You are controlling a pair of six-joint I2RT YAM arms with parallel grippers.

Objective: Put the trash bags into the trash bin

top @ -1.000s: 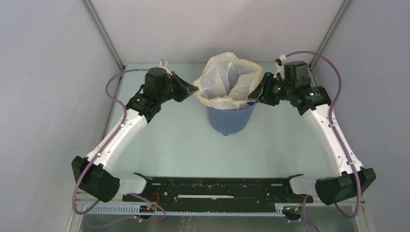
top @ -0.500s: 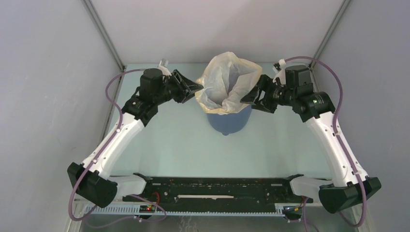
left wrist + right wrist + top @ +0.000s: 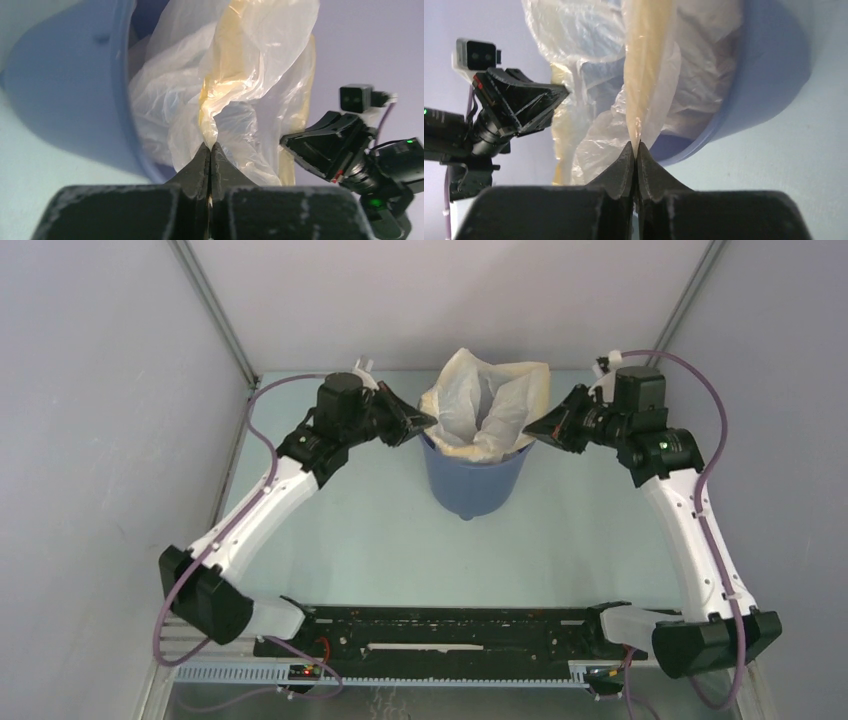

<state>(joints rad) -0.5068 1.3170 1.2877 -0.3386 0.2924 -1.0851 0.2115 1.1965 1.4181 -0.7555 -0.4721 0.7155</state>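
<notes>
You have the round blue plastic trash bin (image 3: 478, 485) standing upright toward 12 o'clock on the pale desk (image 3: 360, 520), its mouth up and its sides tapering to the base. The thin, translucent, pale yellowish-white crinkly plastic trash bag (image 3: 487, 405) sits with its lower part inside the trash bin and its upper part bunched above the rim, so it is only partly in.

Your left hand (image 3: 430, 426) is at the bin's 9 o'clock, its jaws pressed together with a fold of the bag's film at the very tips; your right hand (image 3: 528, 430) is at 3 o'clock, jaws likewise closed to a sliver on the deeper yellow band. In both wrist views the film runs straight into the tips, so each looks like a pinch.

Holding opposite sides probably serves to keep the mouth spread and let you draw the edge down over the rim. The bag's long axis runs vertical, its opening facing up; the slack film looks likely to slip or spring back.
</notes>
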